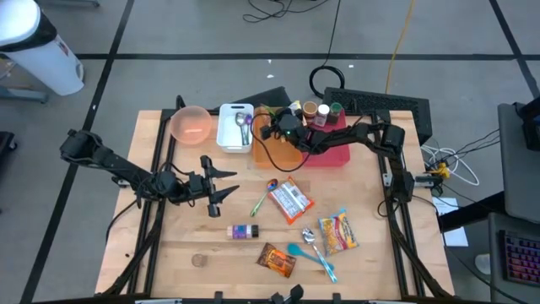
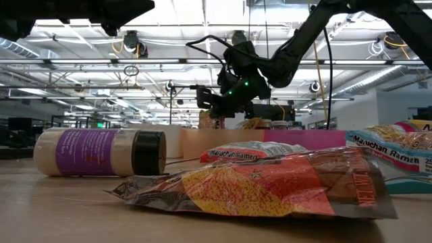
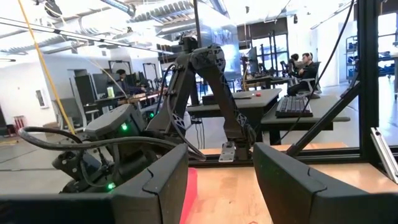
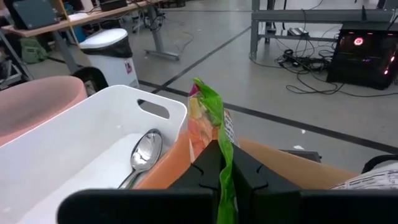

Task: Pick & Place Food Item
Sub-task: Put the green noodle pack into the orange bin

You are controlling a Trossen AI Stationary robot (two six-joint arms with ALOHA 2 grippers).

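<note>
Your food item, a green-edged snack packet [image 4: 208, 118], hangs pinched between the right gripper [image 4: 222, 163]'s clenched fingers, held in the air over the orange bin [image 1: 274, 150] at the far side of the table, right beside the white tray [image 4: 81, 149] that holds a metal spoon [image 4: 142, 154]. From above you see the right gripper [image 1: 272, 127] reaching from its base at the table's right edge across a red bin [image 1: 336, 155] to the orange one, with spice jars [image 1: 310, 111] standing just behind. A pink bowl [image 1: 191, 123] sits next to the white tray on its other side. Your left gripper [image 1: 221, 181] waits high over the left half of the wooden table [image 1: 371, 253], well apart from the bins, its jaws parted and holding nothing; its wrist view shows bare wood between the two fingers [image 3: 161, 186]. Still lying on the table toward the near edge are a Maruchan ramen packet [image 1: 291, 201], a yellow-and-red snack bag [image 1: 337, 233], a brown snack bag [image 1: 277, 259], a purple-labelled jar on its side [image 1: 244, 231], a teal spoon [image 1: 310, 255] and a small green item [image 1: 258, 203] you cannot identify.
</note>
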